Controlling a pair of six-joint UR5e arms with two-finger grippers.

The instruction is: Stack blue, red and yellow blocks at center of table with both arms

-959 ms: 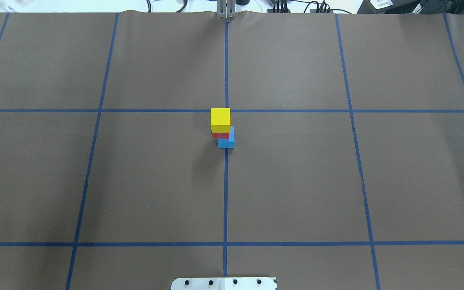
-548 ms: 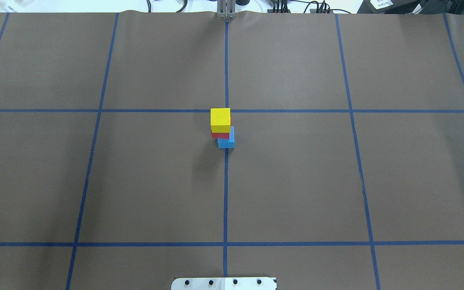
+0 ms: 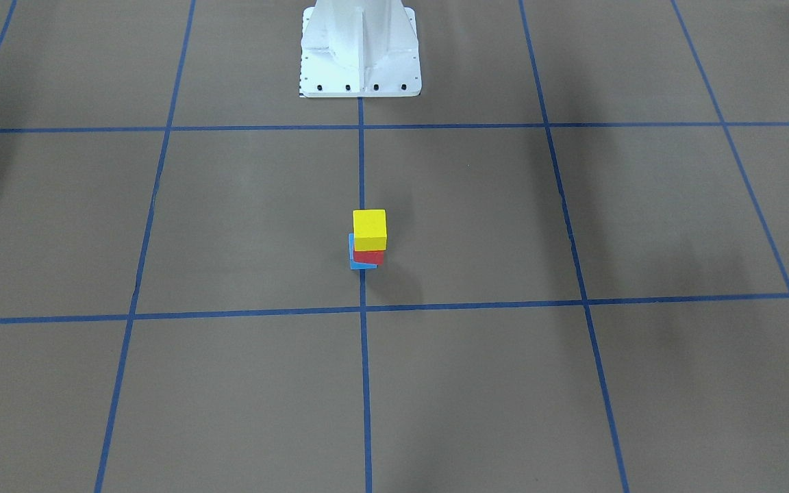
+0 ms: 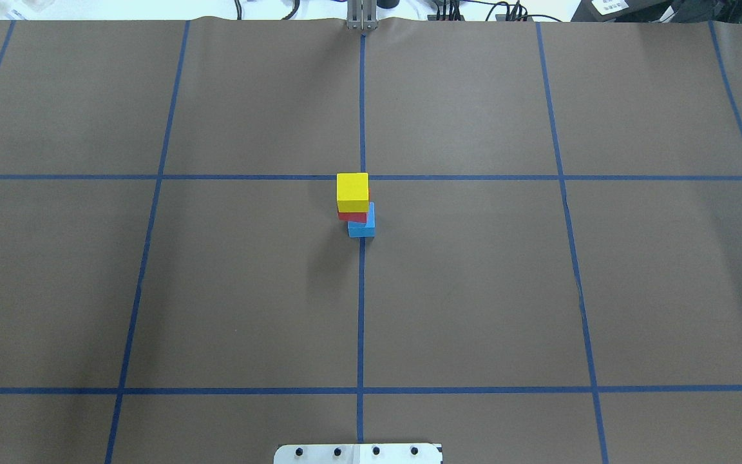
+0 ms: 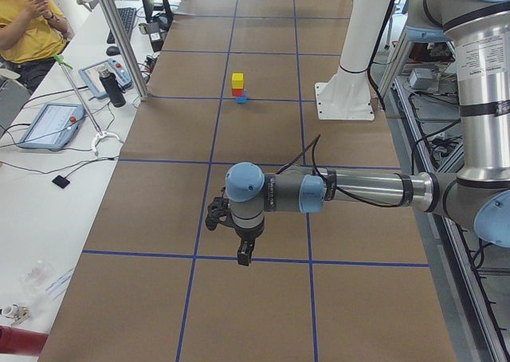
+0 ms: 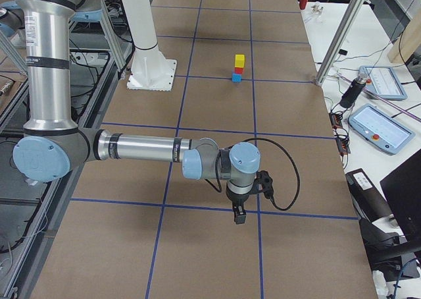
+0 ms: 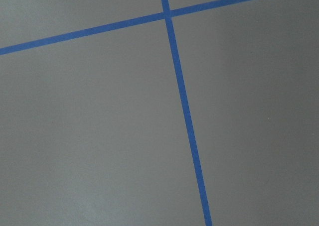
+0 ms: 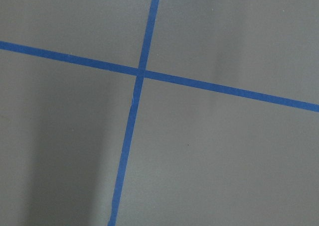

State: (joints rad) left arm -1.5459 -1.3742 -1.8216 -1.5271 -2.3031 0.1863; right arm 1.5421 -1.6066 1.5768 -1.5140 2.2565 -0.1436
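Observation:
A yellow block (image 4: pixel 352 191) sits on a red block (image 4: pixel 352 216), which sits on a blue block (image 4: pixel 363 229), at the table's centre. The stack is staggered, with the blue block offset toward the right. It also shows in the front view, yellow block (image 3: pixel 370 229) on top. Both arms are far from the stack. My left gripper (image 5: pixel 243 254) hangs over the table's left end and my right gripper (image 6: pixel 238 217) over the right end. I cannot tell whether they are open or shut. The wrist views show only tape lines.
The white robot base (image 3: pixel 360 48) stands at the table's robot-side edge. A seated operator (image 5: pixel 28 19) and a tablet (image 5: pixel 48 125) are beside the table, and another tablet (image 6: pixel 378 128) lies on a side bench. Metal posts (image 5: pixel 119 35) stand along the far edge.

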